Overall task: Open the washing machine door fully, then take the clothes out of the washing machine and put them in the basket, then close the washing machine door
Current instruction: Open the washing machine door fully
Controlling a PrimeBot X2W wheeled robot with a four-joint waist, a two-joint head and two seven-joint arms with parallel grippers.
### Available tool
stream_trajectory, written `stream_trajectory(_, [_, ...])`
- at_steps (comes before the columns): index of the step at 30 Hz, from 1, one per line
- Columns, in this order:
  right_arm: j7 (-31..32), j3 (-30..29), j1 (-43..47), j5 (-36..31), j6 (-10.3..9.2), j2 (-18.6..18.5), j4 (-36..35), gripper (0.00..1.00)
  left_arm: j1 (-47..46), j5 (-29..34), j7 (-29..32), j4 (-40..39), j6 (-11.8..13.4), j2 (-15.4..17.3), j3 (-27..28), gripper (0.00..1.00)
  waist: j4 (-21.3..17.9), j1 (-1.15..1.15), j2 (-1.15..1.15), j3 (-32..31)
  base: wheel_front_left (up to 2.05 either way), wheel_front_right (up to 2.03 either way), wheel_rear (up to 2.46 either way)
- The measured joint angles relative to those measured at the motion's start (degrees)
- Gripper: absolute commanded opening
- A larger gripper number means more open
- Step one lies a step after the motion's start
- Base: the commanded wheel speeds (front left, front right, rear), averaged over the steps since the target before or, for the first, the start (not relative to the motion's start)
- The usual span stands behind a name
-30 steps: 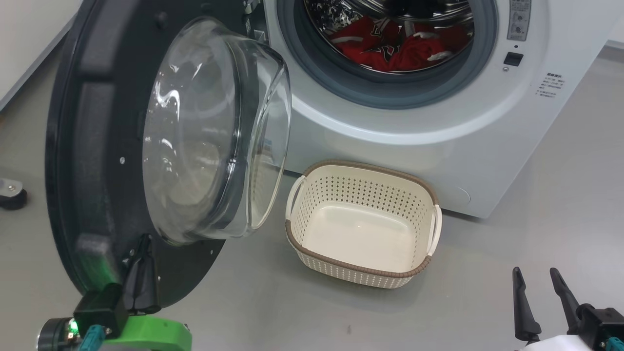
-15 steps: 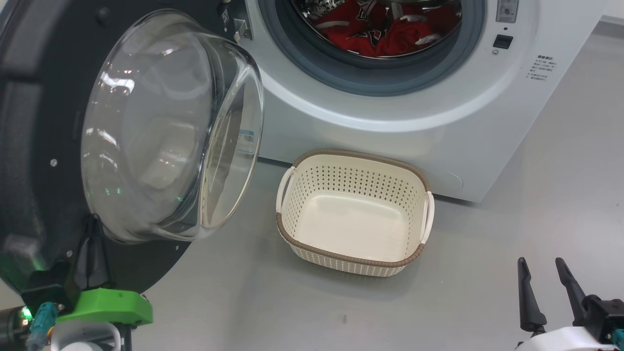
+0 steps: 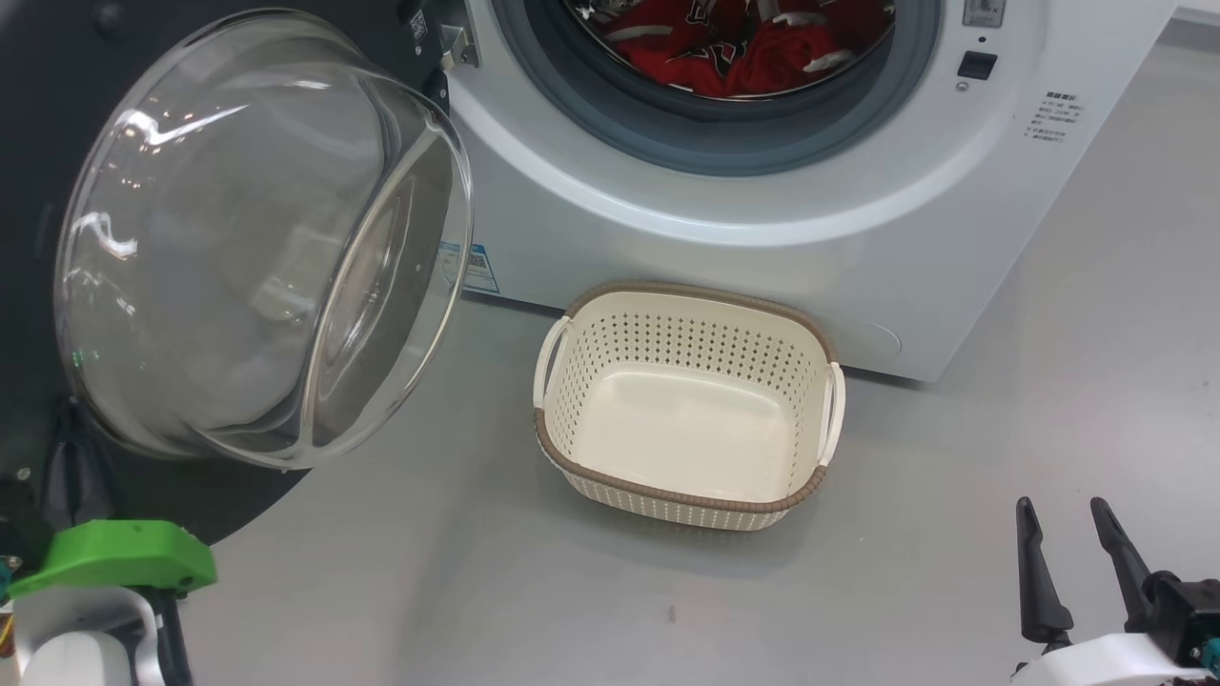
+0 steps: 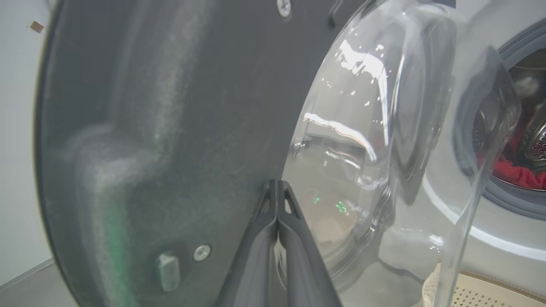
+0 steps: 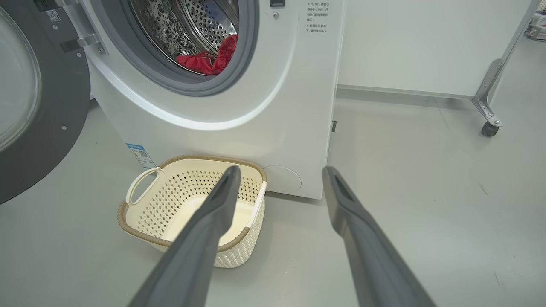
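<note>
Presently, item one: washing machine door [image 3: 257, 238], large, round, matte black, with a clear bulging glass bowl at centre and small screws on its dark inner face. It stands wide of the porthole, at the left of the washing machine [image 3: 762, 257], bowl turned toward the basket [image 3: 686, 500]. Step judged in hand: opening the door fully, the first part of the task. Left gripper [image 4: 277, 187]: fingers pressed together with nothing between them, tips at the black inner face just beside the bowl; actual contact cannot be told. Handling note: push on the flat black panel, not the curved glass, where the tips would likely slide. Follow the hinge's arc and ease off once the hinge resists. Right gripper [image 3: 1061, 514]: fingers parted, empty, high above the grey floor [image 3: 953, 429], well apart from everything. Clothes [image 3: 734, 48]: red fabric with white stripes and dark lettering, heaped inside the steel drum, none removed. Basket: cream, perforated, brown rim, empty, on the floor just before the machine, near the door but apart from it.
</note>
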Motion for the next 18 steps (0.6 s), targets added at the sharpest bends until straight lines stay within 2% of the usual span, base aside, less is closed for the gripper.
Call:
stream_trajectory(10, [0.00,0.29,-0.63,0.00,0.04,0.02,0.04,1.00,-3.37,0.00,0.04,3.88,0.00,1.30,4.19,0.00,-0.40,0.00,0.00,0.25,0.00,0.00,0.00])
stream_trajectory(18, [0.00,0.38,-0.97,0.00,0.04,0.05,0.14,1.00,-4.27,0.01,-0.63,5.16,0.00,1.56,4.93,0.00,-0.94,0.00,0.00,0.56,0.00,0.00,0.00])
